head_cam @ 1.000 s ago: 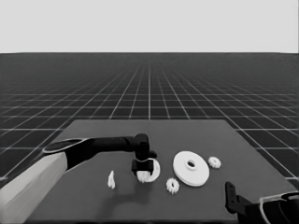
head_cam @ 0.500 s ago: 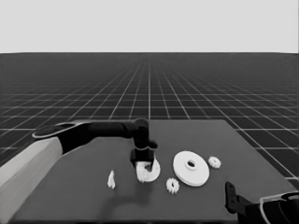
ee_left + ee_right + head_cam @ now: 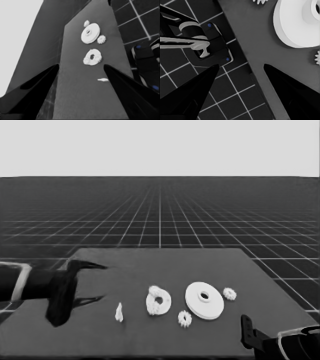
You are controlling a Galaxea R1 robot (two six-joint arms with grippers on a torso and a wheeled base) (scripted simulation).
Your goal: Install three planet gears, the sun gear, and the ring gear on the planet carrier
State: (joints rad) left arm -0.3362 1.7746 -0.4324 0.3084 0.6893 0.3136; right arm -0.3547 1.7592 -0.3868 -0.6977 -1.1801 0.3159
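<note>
Two planet gears (image 3: 184, 318) lay loose just beside the ring gear (image 3: 204, 300). The planet carrier (image 3: 158, 300), lumpy with what looked like seated gears, lay left of it. My left gripper (image 3: 104, 281) hovered over the left end of the table (image 3: 150, 260), fingers spread and empty. Risk: a low sweep could knock the thin white piece (image 3: 119, 312) or unseat those gears. Open room lay behind the parts; the near edge was close. My right gripper (image 3: 241, 65) waited, fingers spread, at the near right corner.
</note>
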